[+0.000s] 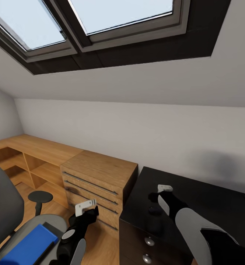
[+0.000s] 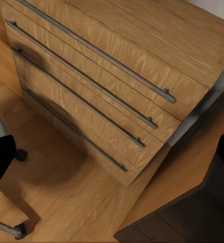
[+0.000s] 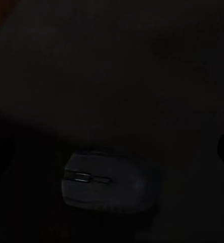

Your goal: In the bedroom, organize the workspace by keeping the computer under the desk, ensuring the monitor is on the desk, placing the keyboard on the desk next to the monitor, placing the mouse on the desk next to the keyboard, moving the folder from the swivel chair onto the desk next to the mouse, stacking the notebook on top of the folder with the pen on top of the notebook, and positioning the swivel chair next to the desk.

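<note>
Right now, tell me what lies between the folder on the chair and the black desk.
In the head view, the left gripper and its arm hang between the blue folder and the desk, with bare wood floor below; the wooden drawer cabinet stands just behind.

We are seeing a glossy black worktop [image 1: 210, 198] with round metal drawer knobs [image 1: 149, 241]. The drawer cabinet [image 1: 96, 176] is showing grained light wood and slim brushed-metal handles [image 2: 99, 50]. The swivel chair [image 1: 4, 206] is looking like matt grey cloth; the folder [image 1: 28, 246] smooth blue. The mouse [image 3: 104, 182] is appearing as dark matt plastic.
</note>
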Robot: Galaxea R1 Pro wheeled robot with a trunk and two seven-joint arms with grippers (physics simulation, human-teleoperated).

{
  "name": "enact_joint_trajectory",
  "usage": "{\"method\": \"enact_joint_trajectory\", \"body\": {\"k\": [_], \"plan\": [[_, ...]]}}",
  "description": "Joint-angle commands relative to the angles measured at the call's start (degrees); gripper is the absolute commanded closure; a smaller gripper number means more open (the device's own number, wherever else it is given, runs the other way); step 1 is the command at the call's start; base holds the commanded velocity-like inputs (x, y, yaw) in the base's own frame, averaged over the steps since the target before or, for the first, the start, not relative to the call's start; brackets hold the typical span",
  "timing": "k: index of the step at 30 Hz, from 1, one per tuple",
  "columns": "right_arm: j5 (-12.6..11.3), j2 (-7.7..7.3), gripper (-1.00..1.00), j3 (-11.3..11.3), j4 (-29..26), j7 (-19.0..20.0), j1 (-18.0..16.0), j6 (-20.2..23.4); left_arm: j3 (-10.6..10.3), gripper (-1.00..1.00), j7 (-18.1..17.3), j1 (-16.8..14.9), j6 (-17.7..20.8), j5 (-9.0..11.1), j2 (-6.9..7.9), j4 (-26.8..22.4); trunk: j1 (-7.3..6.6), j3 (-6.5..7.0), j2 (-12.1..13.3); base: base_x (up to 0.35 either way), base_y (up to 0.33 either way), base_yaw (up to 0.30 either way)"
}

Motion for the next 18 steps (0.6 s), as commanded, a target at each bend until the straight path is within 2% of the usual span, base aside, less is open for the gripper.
{"method": "enact_joint_trajectory", "body": {"k": [1,9,18], "plan": [[0.0,0.03,-1.00,-0.4,-0.1,-0.2,0.0,0.3,-0.1,-1.00,0.5,0.0,0.1,0.6,0.02,-0.2,0.01,-0.08,-0.1,0.000,0.000,0.000],[0.0,0.05,-1.00,-0.6,-0.1,-0.1,0.0,0.6,-0.1,-1.00,0.5,0.0,0.2,0.6,-0.01,-0.7,0.01,-0.08,-0.1,0.000,0.000,0.000],[0.0,0.11,-1.00,-0.4,-0.1,-0.1,0.0,0.6,-0.1,-1.00,0.5,0.0,0.2,0.6,-0.07,-0.8,1.98,-1.69,-3.7,0.000,0.000,0.000]]}}
